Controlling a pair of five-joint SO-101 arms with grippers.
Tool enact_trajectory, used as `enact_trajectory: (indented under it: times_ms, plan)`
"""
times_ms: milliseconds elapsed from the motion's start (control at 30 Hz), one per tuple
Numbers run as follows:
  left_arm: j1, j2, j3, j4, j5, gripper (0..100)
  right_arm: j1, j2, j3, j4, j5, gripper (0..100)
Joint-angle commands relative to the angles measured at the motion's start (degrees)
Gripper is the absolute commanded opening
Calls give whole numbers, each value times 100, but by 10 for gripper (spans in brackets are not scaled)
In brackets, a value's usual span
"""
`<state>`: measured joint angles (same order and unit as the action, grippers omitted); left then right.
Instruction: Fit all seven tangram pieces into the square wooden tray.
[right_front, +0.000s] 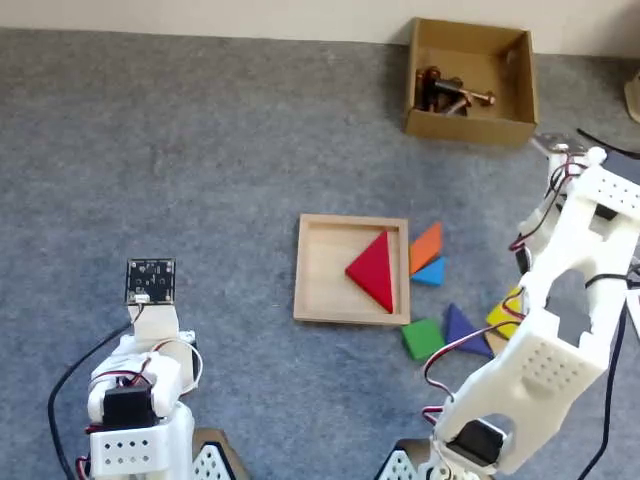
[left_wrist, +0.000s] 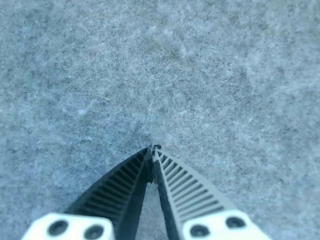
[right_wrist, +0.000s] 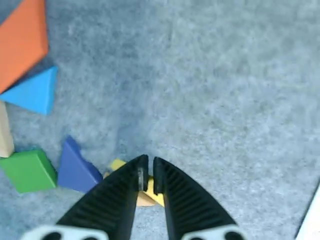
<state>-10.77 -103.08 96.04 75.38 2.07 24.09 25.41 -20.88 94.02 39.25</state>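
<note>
The square wooden tray (right_front: 325, 300) lies mid-table with a red triangle (right_front: 373, 270) inside, against its right wall. Right of the tray lie an orange piece (right_front: 426, 246) and a light blue triangle (right_front: 431, 271). Below them are a green square (right_front: 422, 338), a dark blue triangle (right_front: 462, 328) and a yellow piece (right_front: 503, 312). My right gripper (right_wrist: 148, 160) is shut just over the yellow piece (right_wrist: 118, 164), beside the dark blue triangle (right_wrist: 75, 167) and green square (right_wrist: 27, 170). My left gripper (left_wrist: 152, 148) is shut over bare carpet, far left of the tray.
A cardboard box (right_front: 470, 120) holding small wooden and metal parts stands at the back right. The right arm (right_front: 560, 320) rises over the table's right side, with cables by the right edge. The left arm (right_front: 140, 380) sits at the front left on grey carpet.
</note>
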Motion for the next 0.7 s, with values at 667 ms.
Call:
enact_trajectory:
  times_ms: [667]
  plan:
    - [-48,40,119,44,9,5,40,-57,-708,690,1108,7]
